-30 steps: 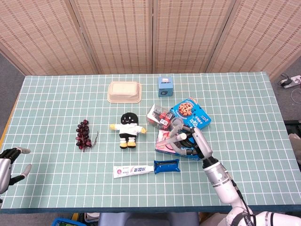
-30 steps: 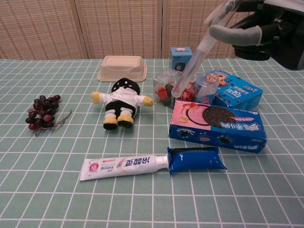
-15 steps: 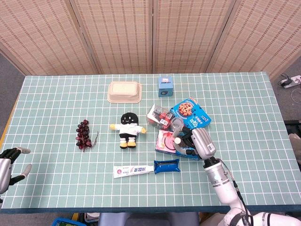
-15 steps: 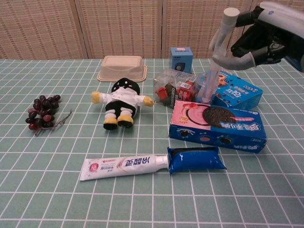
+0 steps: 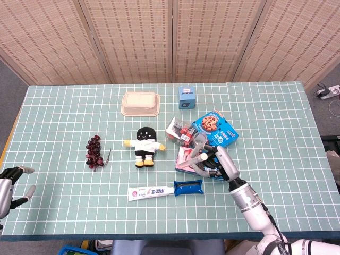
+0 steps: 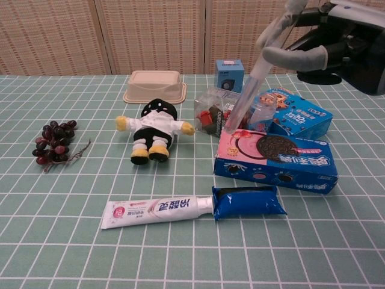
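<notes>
Risk gathers around the right robot hand (image 6: 328,51), which pinches a clear plastic tube (image 6: 246,96) near its top and holds it tilted, its lower end hanging just over the pink-and-blue Oreo box (image 6: 274,158). At 11 o'clock from that box lies a crinkly clear bag of small red packets (image 6: 218,113), and at 1 o'clock a blue cookie box (image 6: 293,112); all three sit close together on the green checked surface (image 5: 64,111). The pinch looks slender and high up, so the tube could well swing or slip through the fingers, especially if its lower end catches the bag or the edge of a box. A sideways sweep at this height might also shove the light bag toward the plush doll (image 6: 153,127) at 9 o'clock. Whether the tube's tip touches the Oreo box cannot be told from either view. Further toward 7 o'clock, the toothpaste tube (image 6: 159,211) and a blue pouch (image 6: 246,201) lie well apart from the tube. The left robot hand (image 5: 9,183) hovers above the near left edge of the surface, fingers spread and holding nothing, far from the grapes (image 5: 94,151).
</notes>
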Robot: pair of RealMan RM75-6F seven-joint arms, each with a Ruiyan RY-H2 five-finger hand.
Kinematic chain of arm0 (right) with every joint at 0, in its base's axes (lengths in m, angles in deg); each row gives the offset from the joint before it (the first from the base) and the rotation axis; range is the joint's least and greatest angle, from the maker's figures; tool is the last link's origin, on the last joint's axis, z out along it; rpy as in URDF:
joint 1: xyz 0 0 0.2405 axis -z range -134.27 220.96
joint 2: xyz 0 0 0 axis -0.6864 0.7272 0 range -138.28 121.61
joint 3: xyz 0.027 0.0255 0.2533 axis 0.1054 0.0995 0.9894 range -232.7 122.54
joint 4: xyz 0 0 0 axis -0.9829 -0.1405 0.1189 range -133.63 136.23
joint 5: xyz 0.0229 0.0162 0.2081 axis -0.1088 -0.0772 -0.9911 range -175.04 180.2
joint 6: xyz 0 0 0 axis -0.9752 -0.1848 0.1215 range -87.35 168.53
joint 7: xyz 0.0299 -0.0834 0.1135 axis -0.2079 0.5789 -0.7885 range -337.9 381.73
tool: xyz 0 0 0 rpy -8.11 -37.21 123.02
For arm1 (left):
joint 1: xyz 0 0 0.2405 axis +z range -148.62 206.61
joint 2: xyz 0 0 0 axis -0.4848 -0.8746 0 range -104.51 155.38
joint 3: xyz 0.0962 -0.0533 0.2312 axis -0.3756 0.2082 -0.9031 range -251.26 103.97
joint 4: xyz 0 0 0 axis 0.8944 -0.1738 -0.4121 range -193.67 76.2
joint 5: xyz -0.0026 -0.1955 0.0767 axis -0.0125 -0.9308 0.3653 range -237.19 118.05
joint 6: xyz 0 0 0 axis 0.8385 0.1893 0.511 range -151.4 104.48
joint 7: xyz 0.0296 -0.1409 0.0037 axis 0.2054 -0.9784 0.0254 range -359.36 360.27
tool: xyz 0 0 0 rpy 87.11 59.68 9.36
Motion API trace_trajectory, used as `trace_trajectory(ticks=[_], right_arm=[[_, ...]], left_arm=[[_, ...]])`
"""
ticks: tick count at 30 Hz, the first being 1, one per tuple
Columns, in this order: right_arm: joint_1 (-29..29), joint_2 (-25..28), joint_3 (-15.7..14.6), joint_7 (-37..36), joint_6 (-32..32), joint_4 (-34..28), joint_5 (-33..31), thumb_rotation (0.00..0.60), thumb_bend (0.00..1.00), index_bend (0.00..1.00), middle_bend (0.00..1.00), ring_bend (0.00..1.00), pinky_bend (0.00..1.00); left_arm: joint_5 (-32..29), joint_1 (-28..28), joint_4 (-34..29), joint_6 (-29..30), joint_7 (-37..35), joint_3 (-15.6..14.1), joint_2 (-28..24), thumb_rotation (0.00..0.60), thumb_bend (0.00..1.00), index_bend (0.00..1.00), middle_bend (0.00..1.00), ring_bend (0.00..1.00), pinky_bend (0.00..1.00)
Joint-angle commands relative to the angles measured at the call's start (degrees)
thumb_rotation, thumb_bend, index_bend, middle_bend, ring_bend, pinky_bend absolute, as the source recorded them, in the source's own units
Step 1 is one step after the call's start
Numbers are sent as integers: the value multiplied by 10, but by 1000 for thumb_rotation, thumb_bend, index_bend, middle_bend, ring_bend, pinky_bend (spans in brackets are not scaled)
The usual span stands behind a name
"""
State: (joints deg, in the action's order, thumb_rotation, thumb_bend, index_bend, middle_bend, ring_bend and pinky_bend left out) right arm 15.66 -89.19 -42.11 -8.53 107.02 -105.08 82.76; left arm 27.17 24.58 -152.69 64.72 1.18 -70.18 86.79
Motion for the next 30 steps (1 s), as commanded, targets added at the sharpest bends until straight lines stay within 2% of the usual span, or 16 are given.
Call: trace_trajectory(ticks=[1, 3, 7, 10, 13, 18, 24, 26, 30], right_arm=[[-2, 13, -5, -1, -7, 13, 24, 600, 547, 773, 1000, 1000, 1000], [-3, 8, -9, 47, 3, 27, 31, 600, 547, 773, 1000, 1000, 1000], [1, -23, -14, 216, 43, 62, 36, 600, 547, 774, 1000, 1000, 1000], [2, -47, -15, 317, 66, 77, 34, 600, 547, 773, 1000, 1000, 1000], [2, -62, -16, 353, 75, 82, 31, 600, 548, 773, 1000, 1000, 1000], [2, -71, -10, 297, 82, 82, 36, 600, 547, 773, 1000, 1000, 1000], [-14, -57, -21, 86, 65, 93, 88, 600, 547, 773, 1000, 1000, 1000], [-19, -52, -24, 35, 64, 102, 102, 600, 547, 773, 1000, 1000, 1000], [-23, -45, -31, -14, 64, 108, 113, 600, 547, 773, 1000, 1000, 1000]], left_arm=[[0, 0, 0, 0, 0, 0, 0, 600, 322, 470, 390, 358, 534], [0, 0, -1, 0, 0, 0, 0, 600, 322, 470, 390, 358, 534], [0, 0, -1, 0, 1, 0, 0, 600, 323, 470, 390, 358, 534], [0, 0, 0, -1, 2, 0, 0, 600, 323, 470, 390, 358, 534], [0, 0, 0, 0, 1, 0, 0, 600, 323, 470, 390, 358, 534], [0, 0, -1, 0, 0, 0, -1, 600, 323, 470, 390, 358, 534], [0, 0, 0, -1, 2, -1, -1, 600, 323, 470, 390, 358, 534], [-1, 0, -2, -1, 3, -1, -1, 600, 322, 470, 390, 358, 534], [-1, 0, -2, -1, 3, 0, -1, 600, 322, 470, 390, 358, 534]])
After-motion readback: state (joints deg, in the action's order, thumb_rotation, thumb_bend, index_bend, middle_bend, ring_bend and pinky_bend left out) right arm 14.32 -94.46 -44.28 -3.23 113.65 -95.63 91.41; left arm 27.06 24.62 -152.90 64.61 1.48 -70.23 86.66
